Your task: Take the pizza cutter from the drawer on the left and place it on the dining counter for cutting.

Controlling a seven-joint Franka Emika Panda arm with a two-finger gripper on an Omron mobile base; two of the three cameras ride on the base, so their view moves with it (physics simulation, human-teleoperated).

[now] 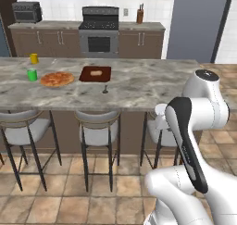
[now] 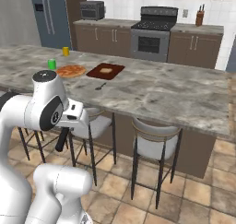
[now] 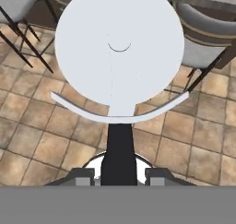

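Jaws clamp the short black handle of our silvery-white-wheeled pizza cutter (image 3: 119, 75), held low beside the grey-cushioned stools (image 2: 154, 147) for carrying; beyond, the veined marble dining counter (image 1: 152, 85) awaits it, near the round pizza (image 1: 57, 79).

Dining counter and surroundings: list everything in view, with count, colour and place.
dining counter: one, grey-brown marble, across the middle
pizza: one, orange, on the counter's left part
green cup: one, left of the pizza
yellow cup: one, behind the green cup
cutting board: one, dark red-brown, right of the pizza, pale food on it
small dark utensil: one, before the board; kind unclear
stools: three, grey-cushioned, along the counter
stove: one, grey-black, back wall
knife block: one, brown, right of the stove
pizza cutter: one, white wheel, black handle, held
gripper: one, shut on the cutter's handle
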